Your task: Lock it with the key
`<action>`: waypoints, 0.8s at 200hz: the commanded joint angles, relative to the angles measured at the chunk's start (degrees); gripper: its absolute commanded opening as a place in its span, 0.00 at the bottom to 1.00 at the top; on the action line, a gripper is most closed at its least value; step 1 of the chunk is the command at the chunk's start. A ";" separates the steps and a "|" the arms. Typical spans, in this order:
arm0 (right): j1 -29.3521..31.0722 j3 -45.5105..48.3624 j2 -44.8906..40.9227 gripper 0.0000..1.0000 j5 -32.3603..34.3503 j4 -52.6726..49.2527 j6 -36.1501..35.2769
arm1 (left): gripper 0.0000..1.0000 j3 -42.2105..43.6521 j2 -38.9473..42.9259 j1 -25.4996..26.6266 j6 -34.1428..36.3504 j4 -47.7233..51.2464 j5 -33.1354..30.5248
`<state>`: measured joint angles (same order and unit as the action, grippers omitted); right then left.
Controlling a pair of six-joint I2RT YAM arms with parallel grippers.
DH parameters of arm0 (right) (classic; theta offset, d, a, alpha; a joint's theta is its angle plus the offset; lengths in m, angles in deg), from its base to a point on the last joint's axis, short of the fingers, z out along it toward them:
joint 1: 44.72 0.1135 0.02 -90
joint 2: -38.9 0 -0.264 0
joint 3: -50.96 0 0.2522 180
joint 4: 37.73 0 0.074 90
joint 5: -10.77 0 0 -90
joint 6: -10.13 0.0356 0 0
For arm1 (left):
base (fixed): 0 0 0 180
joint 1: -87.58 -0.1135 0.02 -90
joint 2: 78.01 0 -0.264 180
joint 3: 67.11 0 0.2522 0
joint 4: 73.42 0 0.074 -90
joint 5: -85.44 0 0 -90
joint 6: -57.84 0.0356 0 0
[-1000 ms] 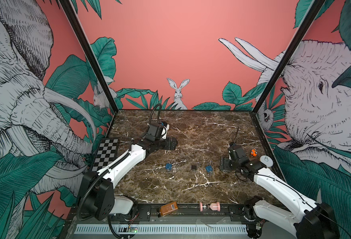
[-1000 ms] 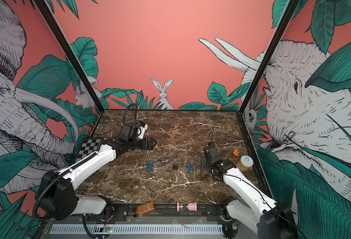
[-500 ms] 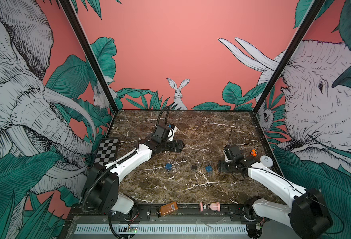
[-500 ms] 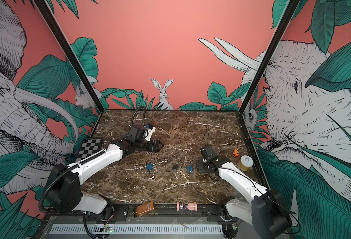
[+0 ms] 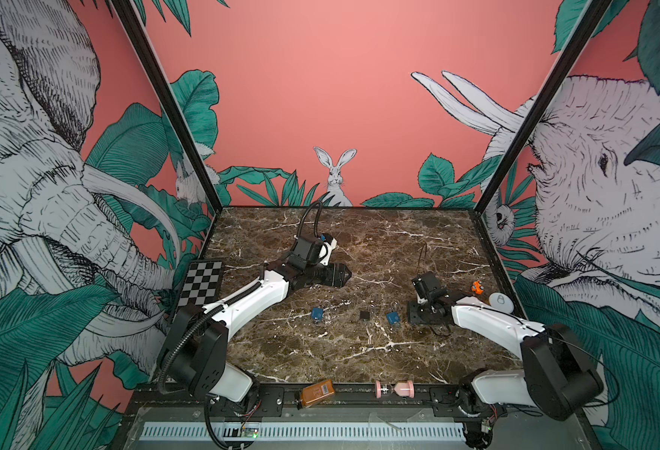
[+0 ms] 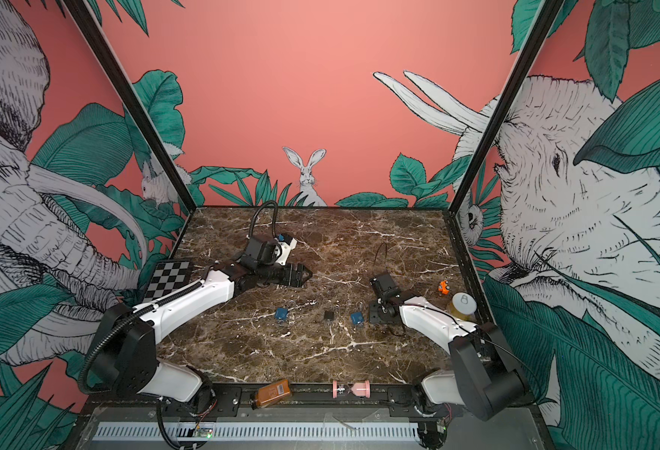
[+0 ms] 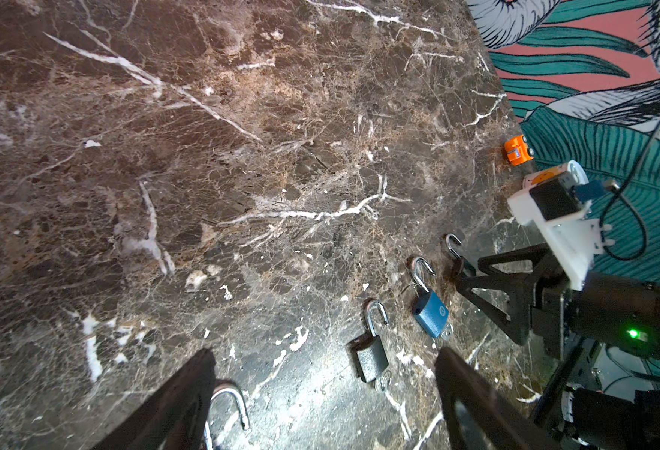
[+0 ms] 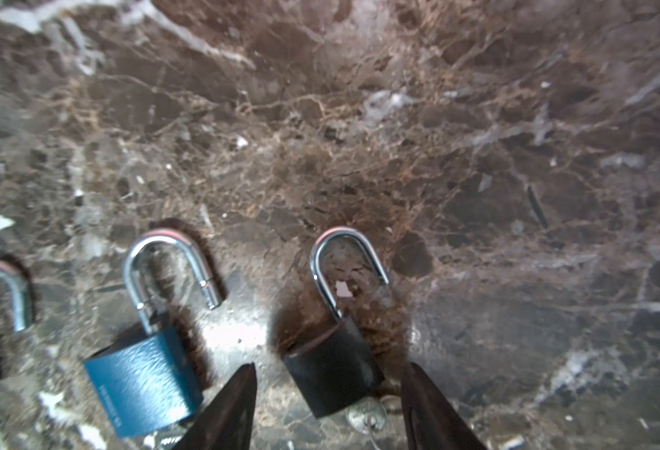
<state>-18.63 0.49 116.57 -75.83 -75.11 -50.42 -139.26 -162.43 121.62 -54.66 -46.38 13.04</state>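
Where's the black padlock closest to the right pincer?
In the right wrist view, the black padlock lies on the right side of the marble table, between the fingers of the right pincer, a blue padlock beside it.

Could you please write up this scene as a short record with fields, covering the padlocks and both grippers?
surface: brown marble table
row of padlocks: blue padlock, black padlock, second blue padlock, dark padlock; shackles open
key: key in the dark padlock's base
right gripper: open, fingers flanking the dark padlock, not touching
left gripper: open, empty, above the table
extras: orange toy car, white-lidded jar
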 commanded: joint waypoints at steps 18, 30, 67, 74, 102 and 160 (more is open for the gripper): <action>-0.34 -0.51 1.65 0.52 0.38 2.48 0.98 | 0.89 -0.20 1.19 0.24 -0.21 -1.88 1.20; -0.35 -0.39 1.48 0.49 -0.04 2.45 1.44 | 0.89 0.01 1.12 0.28 -0.35 -2.14 1.21; -0.32 1.51 -0.16 0.45 -2.05 3.14 3.19 | 0.89 -0.05 0.18 0.27 -0.37 -2.62 2.21; -0.20 1.73 -0.41 0.45 -2.07 3.18 3.29 | 0.89 -0.07 -0.04 0.26 -0.46 -2.84 2.30; 0.34 2.08 -0.96 0.44 -2.66 2.48 3.78 | 0.89 -0.15 -0.81 0.28 -0.53 -3.13 2.79; 1.56 -1.02 -0.34 0.47 1.44 -2.75 2.71 | 0.89 -0.03 -1.79 0.37 -0.87 -4.57 3.21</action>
<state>-17.45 1.69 116.39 -77.76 -74.28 -47.14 -139.24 -164.18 121.64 -55.08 -49.29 15.38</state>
